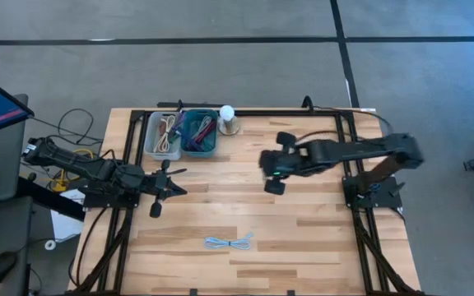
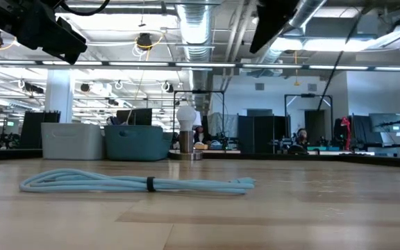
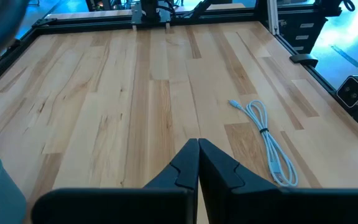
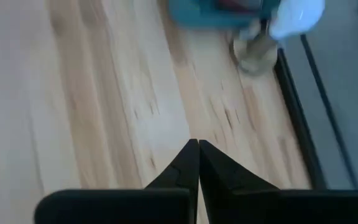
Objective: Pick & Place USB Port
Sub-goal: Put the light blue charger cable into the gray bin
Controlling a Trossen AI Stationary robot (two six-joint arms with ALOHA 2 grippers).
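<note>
A light blue USB cable [image 1: 228, 242], coiled and bound by a dark tie, lies flat on the wooden table near its front edge; it also shows in the low view [image 2: 137, 183] and the left wrist view [image 3: 267, 141]. My left gripper [image 3: 198, 152] is shut and empty above the table's left side [image 1: 156, 191]. My right gripper [image 4: 198, 152] is shut and empty, high above the table's middle right [image 1: 271, 173], well clear of the cable.
A white bin [image 1: 163, 135] and a teal bin [image 1: 199, 132] with cables inside stand at the table's far edge. Beside them stands a small lamp with a white bulb [image 1: 228, 117]. Bare wood lies around the cable.
</note>
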